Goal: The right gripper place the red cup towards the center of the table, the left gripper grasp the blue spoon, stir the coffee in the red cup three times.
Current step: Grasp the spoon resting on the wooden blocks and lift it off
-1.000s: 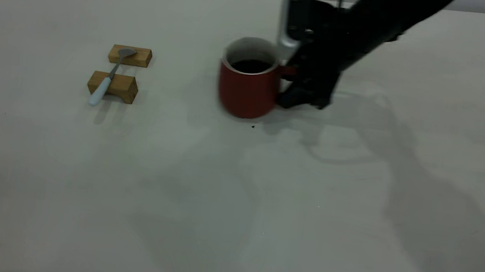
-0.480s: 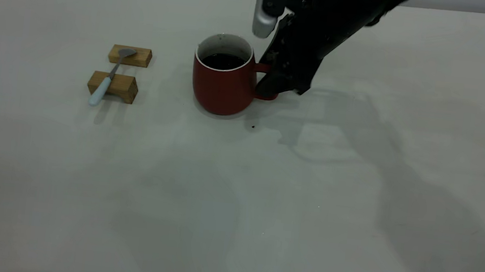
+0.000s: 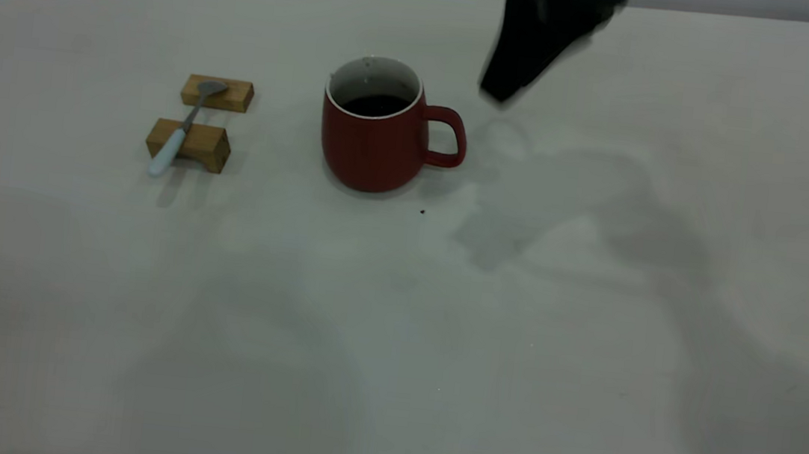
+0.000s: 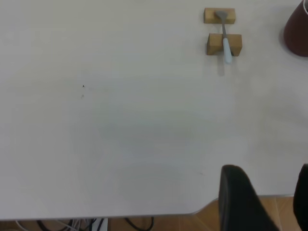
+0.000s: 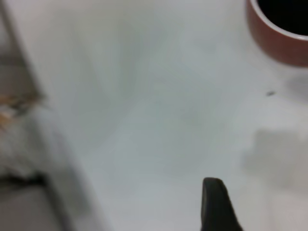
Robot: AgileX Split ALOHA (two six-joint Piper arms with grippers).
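The red cup (image 3: pixel 376 137) stands upright near the middle of the table (image 3: pixel 392 346), its handle pointing right and dark coffee (image 3: pixel 376 104) inside. My right gripper (image 3: pixel 500 90) hangs above and to the right of the handle, clear of it, a blurred dark shape. In the right wrist view one finger (image 5: pixel 216 204) shows with bare table beside it, and the cup's rim (image 5: pixel 274 36) lies farther off. The blue spoon (image 3: pixel 182 127) rests across two wooden blocks at the left. My left gripper (image 4: pixel 269 180) is open and empty over the table's near edge, far from the spoon (image 4: pixel 224 38).
Two wooden blocks (image 3: pixel 217 93) (image 3: pixel 189 144) carry the spoon left of the cup. A tiny dark speck (image 3: pixel 422 211) lies just in front of the cup. The table's edge and a wooden floor (image 4: pixel 202 219) show below the left gripper.
The right gripper slid the cup leftward, then let go of its handle and lifted up and away to the right. The cup now stands alone. The spoon has not moved.
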